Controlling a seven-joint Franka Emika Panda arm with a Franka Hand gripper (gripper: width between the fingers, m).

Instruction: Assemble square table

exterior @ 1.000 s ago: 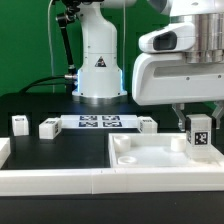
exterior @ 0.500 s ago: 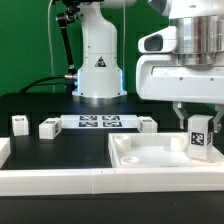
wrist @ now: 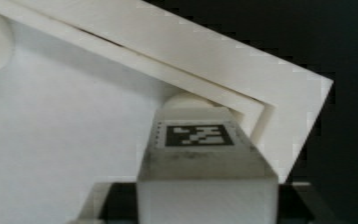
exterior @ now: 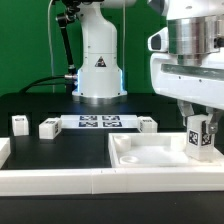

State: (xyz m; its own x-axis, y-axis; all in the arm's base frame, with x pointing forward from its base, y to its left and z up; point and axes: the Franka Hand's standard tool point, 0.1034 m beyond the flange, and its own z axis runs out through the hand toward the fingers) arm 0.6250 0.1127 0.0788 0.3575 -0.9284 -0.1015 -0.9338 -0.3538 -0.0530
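The white square tabletop [exterior: 160, 158] lies on the black table at the exterior view's right, rim up. My gripper [exterior: 201, 128] is shut on a white tagged leg [exterior: 200, 140] and holds it upright over the slab's near right corner. The leg's foot looks to be at or just above the slab surface; contact is not clear. In the wrist view the leg [wrist: 201, 150] fills the space between the dark fingers, pointing at the tabletop corner rim [wrist: 274, 95]. Three more legs [exterior: 18, 124] [exterior: 47, 128] [exterior: 148, 123] lie loose on the table.
The marker board [exterior: 98, 122] lies flat in front of the robot base [exterior: 97, 70]. A long low white border wall [exterior: 60, 180] runs along the front edge, with a short end piece at the exterior view's left.
The gripper and the held leg have turned, staying at the slab's near right corner. The loose legs have not moved.
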